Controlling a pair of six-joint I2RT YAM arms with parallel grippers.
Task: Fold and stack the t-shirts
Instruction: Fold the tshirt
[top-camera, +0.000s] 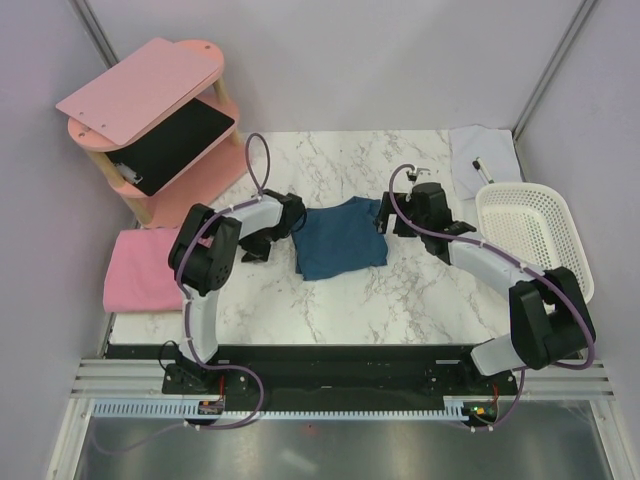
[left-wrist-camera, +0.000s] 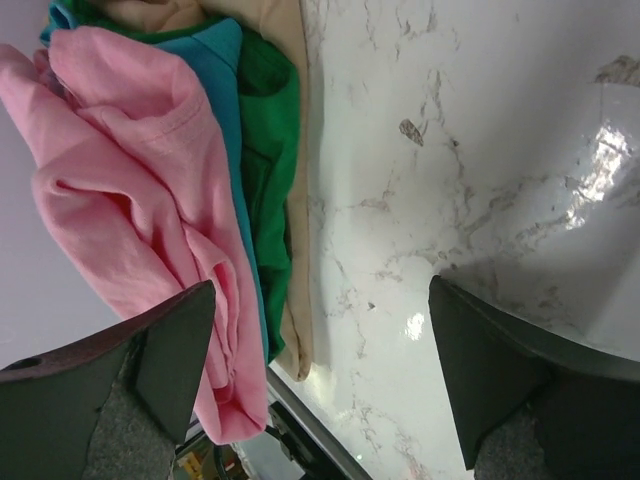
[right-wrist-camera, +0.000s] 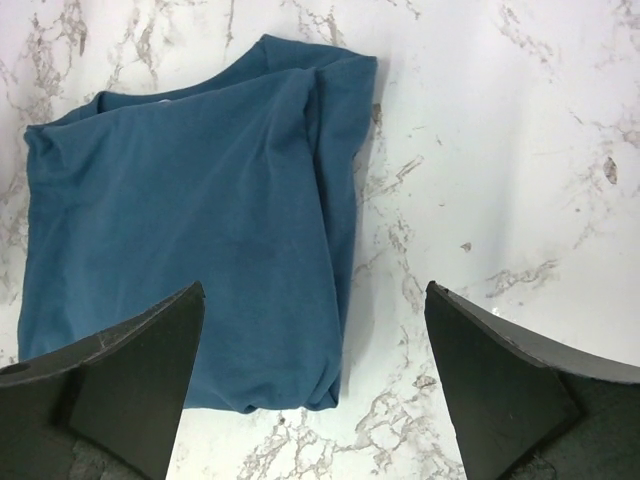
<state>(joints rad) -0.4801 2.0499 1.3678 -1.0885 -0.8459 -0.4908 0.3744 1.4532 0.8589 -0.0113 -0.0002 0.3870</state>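
Note:
The dark teal-blue t-shirt (top-camera: 340, 238) lies folded in the middle of the marble table; it also fills the left half of the right wrist view (right-wrist-camera: 190, 220). The pink t-shirt (top-camera: 145, 270) lies folded at the table's left edge. In the left wrist view it (left-wrist-camera: 130, 170) tops a pile with teal, green and beige cloth under it. My left gripper (top-camera: 258, 248) is open and empty, just left of the blue shirt, over bare marble (left-wrist-camera: 320, 300). My right gripper (top-camera: 383, 220) is open and empty, above the blue shirt's right edge (right-wrist-camera: 315, 295).
A pink wooden shelf (top-camera: 150, 110) holding a black tablet stands at the back left. A white basket (top-camera: 535, 240) sits at the right edge. A small white cloth with a pen (top-camera: 480, 155) lies at the back right. Grey walls close in on three sides.

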